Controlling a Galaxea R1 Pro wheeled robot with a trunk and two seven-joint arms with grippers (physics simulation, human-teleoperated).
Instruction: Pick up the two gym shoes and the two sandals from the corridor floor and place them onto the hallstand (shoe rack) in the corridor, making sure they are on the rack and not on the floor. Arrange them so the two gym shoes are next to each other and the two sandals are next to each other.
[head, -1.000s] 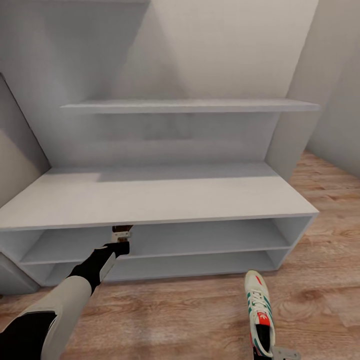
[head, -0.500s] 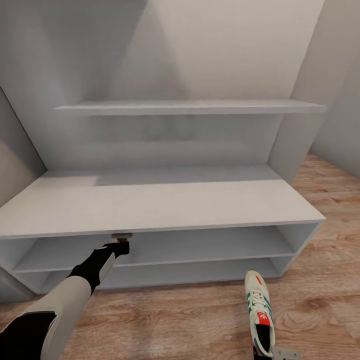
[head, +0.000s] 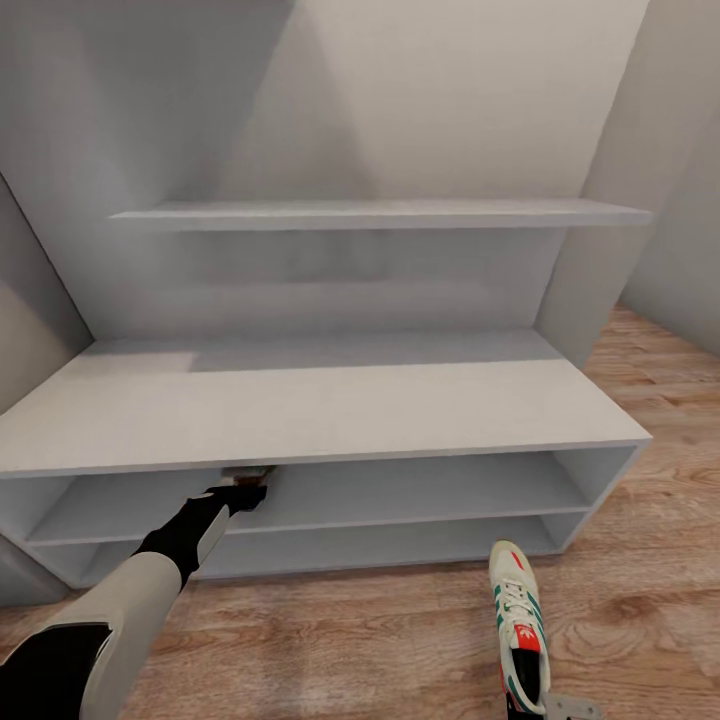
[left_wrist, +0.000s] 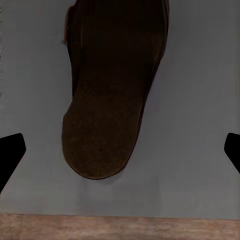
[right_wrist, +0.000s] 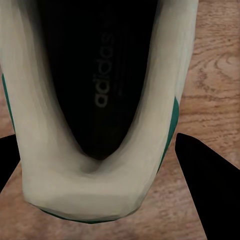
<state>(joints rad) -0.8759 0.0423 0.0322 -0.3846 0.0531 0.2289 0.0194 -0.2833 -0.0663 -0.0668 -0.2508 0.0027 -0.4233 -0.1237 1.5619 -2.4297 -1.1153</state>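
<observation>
Just sandal (left_wrist: 110, 95) under hallstand (head: 330, 410) top; gym shoe (head: 518, 625) in right gripper

Bench top (head: 330, 410) is bare; sandal (left_wrist: 112, 95) occupies the upper slot's left.

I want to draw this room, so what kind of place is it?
Probably a hallway or entryway in a home. A low pale hallstand with open shoe slots stands against the wall, a white and green gym shoe is over the wood plank floor, and a brown sandal lies on a shelf.
</observation>
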